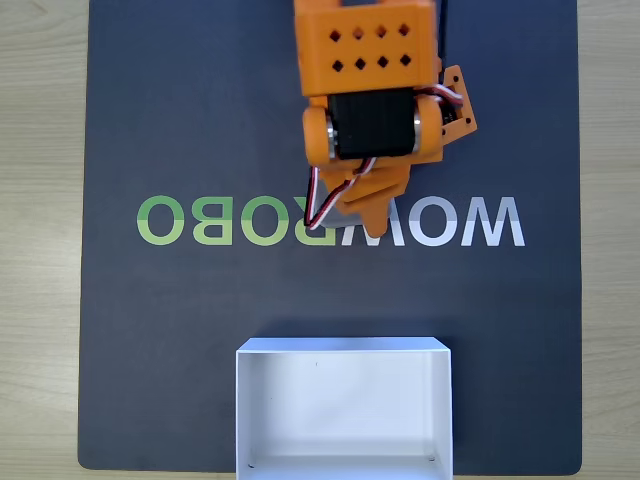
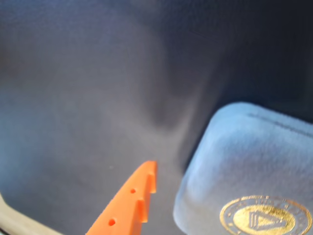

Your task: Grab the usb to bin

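In the wrist view the usb (image 2: 244, 176), a grey rounded-square gadget with a gold triangle emblem, lies flat on the dark mat at the lower right. One orange finger (image 2: 128, 208) reaches in from the bottom edge just left of it, a narrow strip of mat between them. The other finger is out of frame. In the fixed view my orange gripper (image 1: 368, 212) points down over the mat's white lettering, and the arm hides the usb. The bin (image 1: 343, 470), a white open-top box, stands at the mat's near edge, below the gripper and well apart from it.
A dark mat (image 1: 180, 120) with green and white lettering covers most of the pale wooden table (image 1: 40, 240). Bare mat lies to the left and right of the arm and between the gripper and the bin.
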Robot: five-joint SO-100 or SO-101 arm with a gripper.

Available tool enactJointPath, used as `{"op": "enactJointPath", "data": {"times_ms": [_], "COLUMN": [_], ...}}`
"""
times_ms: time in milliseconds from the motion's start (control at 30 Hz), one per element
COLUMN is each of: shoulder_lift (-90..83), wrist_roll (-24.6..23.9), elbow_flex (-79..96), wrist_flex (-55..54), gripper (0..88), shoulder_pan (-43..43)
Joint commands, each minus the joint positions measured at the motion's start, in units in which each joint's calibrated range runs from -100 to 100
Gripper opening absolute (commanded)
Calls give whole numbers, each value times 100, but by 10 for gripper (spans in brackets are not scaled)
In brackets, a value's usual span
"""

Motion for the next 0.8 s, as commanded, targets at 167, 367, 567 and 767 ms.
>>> {"op": "enactJointPath", "data": {"times_ms": [167, 367, 567, 767], "shoulder_lift": [189, 341, 358, 358], "wrist_roll": [-21, -16, -16, -16], "elbow_flex": [-95, -122, -222, -222], "wrist_flex": [-259, -425, -416, -425], "gripper": [419, 418, 403, 197], "shoulder_pan": [-37, -20, -20, -20]}}
